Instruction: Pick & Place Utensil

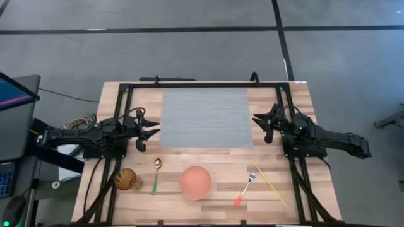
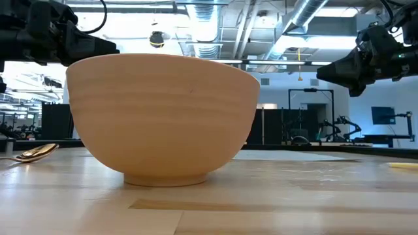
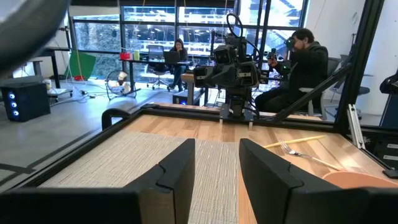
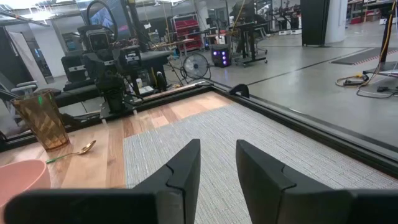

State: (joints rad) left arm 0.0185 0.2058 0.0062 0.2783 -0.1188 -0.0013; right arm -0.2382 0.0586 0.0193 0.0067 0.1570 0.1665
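I had both dark six-joint arms hovering low at opposite sides of the worktop, each reaching inward toward the other. The left arm's two-finger pincer (image 1: 153, 133) was parted and empty; the right arm's two-finger pincer (image 1: 257, 120) was likewise spread, gripping nothing.

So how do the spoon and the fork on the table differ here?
The spoon has a gold bowl and a green handle; the fork has a silver head and a red handle. The spoon lies left of the pink bowl, near the brown cup; the fork lies right of it, beside the yellow chopsticks. The spoon lies nearly straight, the fork slanted. Both rest flat on the wood, untouched by either gripper.
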